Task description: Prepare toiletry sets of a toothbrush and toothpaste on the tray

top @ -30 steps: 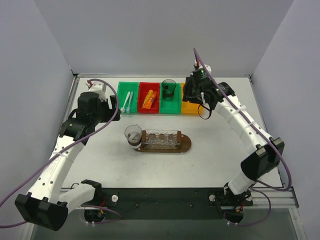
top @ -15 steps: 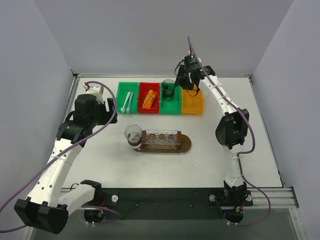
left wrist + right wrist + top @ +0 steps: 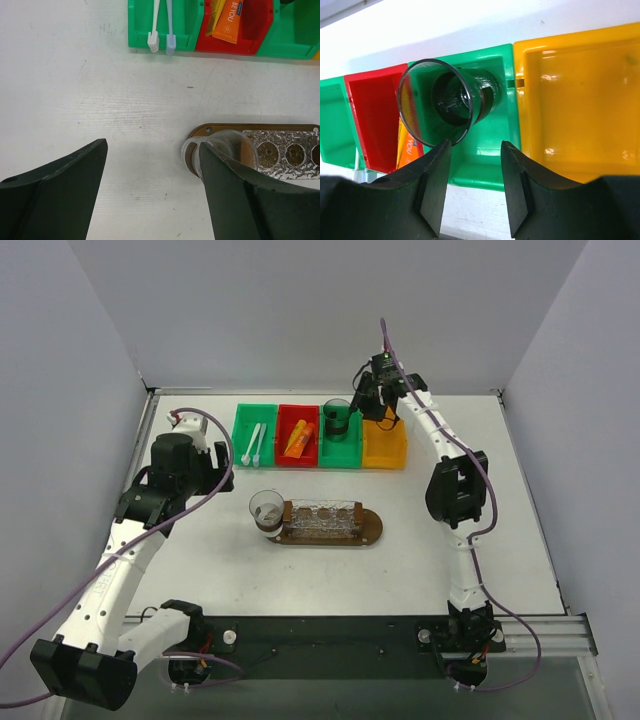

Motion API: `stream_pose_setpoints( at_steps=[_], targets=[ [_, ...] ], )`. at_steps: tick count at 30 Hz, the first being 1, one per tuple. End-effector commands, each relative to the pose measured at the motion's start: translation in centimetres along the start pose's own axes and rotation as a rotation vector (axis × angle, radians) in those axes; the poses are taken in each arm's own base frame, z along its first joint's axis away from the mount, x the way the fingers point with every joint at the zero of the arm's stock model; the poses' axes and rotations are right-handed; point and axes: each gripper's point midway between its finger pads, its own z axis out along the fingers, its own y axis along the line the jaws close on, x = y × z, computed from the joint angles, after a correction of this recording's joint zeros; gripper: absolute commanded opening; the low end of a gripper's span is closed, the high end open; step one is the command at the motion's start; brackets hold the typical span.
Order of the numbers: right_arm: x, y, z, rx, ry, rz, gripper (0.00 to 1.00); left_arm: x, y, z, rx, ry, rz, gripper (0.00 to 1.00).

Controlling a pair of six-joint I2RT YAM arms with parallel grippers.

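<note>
Both toothbrushes (image 3: 156,22) lie side by side in the leftmost green bin (image 3: 270,420) at the far side of the counter (image 3: 200,560), heads toward the arms. In the red bin (image 3: 283,415) next to it lies the orange toothpaste (image 3: 228,21), with a yellower tube (image 3: 215,12) just beside it, mostly cut off in the left wrist view. None of these is on the tray (image 3: 375,528) — the dark-brown oval board lies near the middle of the counter, well apart from the bins. It carries a shiny rack with round holes (image 3: 322,520) and, at its left end, a clear cup (image 3: 266,508).

The left arm (image 3: 120,550) hangs over the left side of the counter. The left jaws stand wide apart with nothing between them; the clear cup and the tray's left end show past the right-hand finger.

The right arm (image 3: 455,490) reaches to the far row of bins. The right jaws are parted and hold nothing, poised above the second green bin (image 3: 485,160), where a dark see-through cup (image 3: 440,102) stands. Its rim sits just beyond one fingertip — whether they touch I cannot tell. A yellow bin (image 3: 580,100) ends the row.
</note>
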Motion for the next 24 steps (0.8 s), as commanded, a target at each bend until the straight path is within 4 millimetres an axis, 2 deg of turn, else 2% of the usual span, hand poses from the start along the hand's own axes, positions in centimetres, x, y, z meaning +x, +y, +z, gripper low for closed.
stream_pose_setpoints(
  at_steps=[1, 11, 24],
  targets=[
    [-1.0, 1.9, 0.3, -0.068, -0.028, 0.04, 0.4, -0.6, -0.1, -0.1, 0.012, -0.032, -0.014, 0.85],
    [-0.6, 1.5, 3.1, -0.06, -0.028, 0.066, 0.36, -0.8, 0.4, -0.5, -0.011, -0.031, -0.012, 0.85],
    [0.8, 1.3, 4.2, -0.053, 0.001, 0.03, 0.33, -0.1, 0.8, -0.9, -0.024, -0.022, -0.023, 0.85]
  ],
)
